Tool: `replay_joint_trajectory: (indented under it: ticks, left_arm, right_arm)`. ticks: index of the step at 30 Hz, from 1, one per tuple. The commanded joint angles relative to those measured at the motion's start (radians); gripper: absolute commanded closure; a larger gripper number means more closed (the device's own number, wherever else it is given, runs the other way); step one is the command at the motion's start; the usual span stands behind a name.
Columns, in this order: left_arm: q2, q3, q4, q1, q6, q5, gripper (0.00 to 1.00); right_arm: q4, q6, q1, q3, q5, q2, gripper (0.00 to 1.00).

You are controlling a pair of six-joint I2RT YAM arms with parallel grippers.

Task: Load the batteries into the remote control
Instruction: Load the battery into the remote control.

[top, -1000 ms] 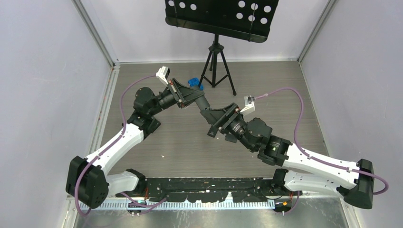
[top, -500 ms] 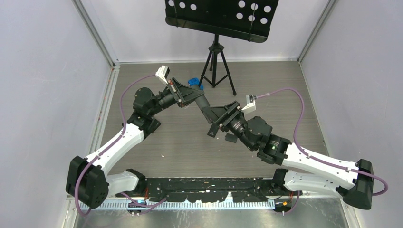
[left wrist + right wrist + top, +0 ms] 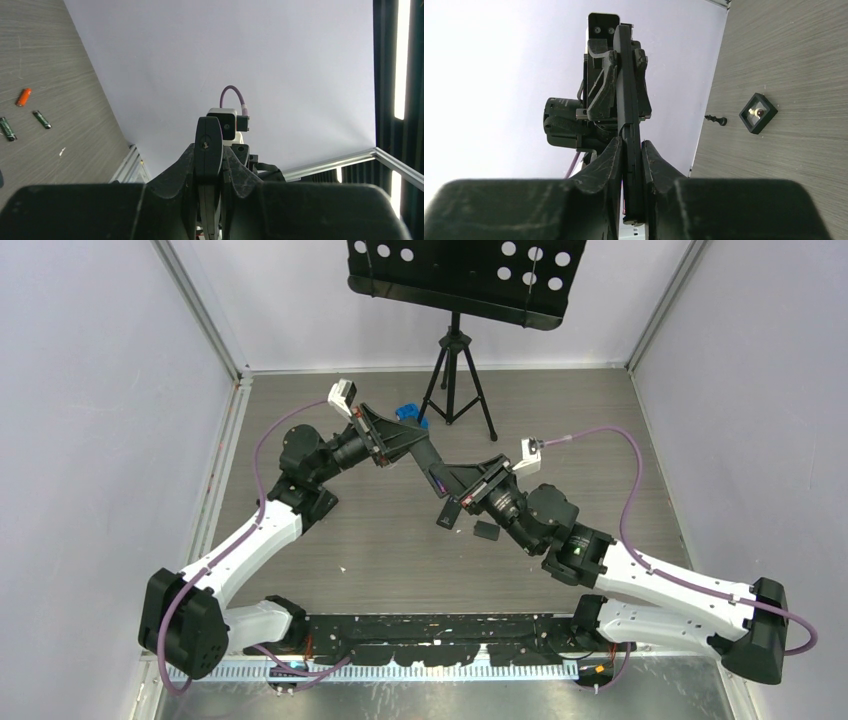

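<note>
The slim black remote control (image 3: 437, 472) hangs in the air above the table, bridging my two grippers. My left gripper (image 3: 424, 458) is shut on its far end; in the left wrist view the remote (image 3: 208, 145) stands edge-on between the fingers of that gripper (image 3: 210, 150). My right gripper (image 3: 452, 480) has its fingers pressed on the near end, with the remote (image 3: 626, 95) edge-on inside the gripper (image 3: 630, 145). On the table lie three batteries, one orange (image 3: 23, 97) and two dark green (image 3: 42, 119) (image 3: 7, 129). A purple battery shows in the remote's near end in the top view.
A black tripod (image 3: 455, 370) carrying a perforated black stand is at the back of the table, with a small blue object (image 3: 408, 412) beside it. A small square black plate (image 3: 486, 531) (image 3: 758, 113) lies below the right wrist, and a small black chess-like piece lies over by the left arm.
The right gripper has closed from wide open onto the remote's near end and rolled slightly, uncovering the black plate on the table. The left arm has stayed still.
</note>
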Motion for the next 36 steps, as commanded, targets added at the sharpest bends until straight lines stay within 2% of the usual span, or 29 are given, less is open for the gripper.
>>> replay_joint_trajectory:
  ticks: [1, 4, 5, 9, 12, 18, 36]
  left_arm:
    - [-0.020, 0.022, 0.075, 0.000, -0.004, -0.008, 1.00]
    - [-0.023, 0.028, 0.070, 0.000, -0.001, -0.008, 1.00]
    - [-0.023, 0.028, 0.066, 0.000, 0.003, -0.008, 1.00]
    - [-0.022, 0.021, 0.049, 0.000, 0.044, -0.003, 1.00]
    - [-0.021, 0.016, 0.038, 0.000, 0.085, 0.009, 1.00]
    - [-0.027, 0.000, 0.048, 0.000, 0.106, 0.020, 1.00]
    - [-0.012, 0.002, 0.089, 0.000, 0.056, 0.015, 1.00]
  right_arm:
    - [0.031, -0.039, -0.003, -0.029, -0.004, -0.008, 0.88]
    - [0.033, -0.047, -0.004, -0.037, -0.010, -0.006, 0.87]
    - [0.030, -0.049, -0.006, -0.033, -0.014, -0.004, 0.81]
    - [0.006, -0.066, -0.011, -0.020, -0.010, -0.023, 0.38]
    - [0.004, -0.079, -0.018, -0.028, -0.006, -0.058, 0.31]
    - [0.001, -0.072, -0.029, -0.067, -0.013, -0.121, 0.33]
    - [-0.047, -0.147, -0.044, -0.035, -0.091, -0.017, 0.75]
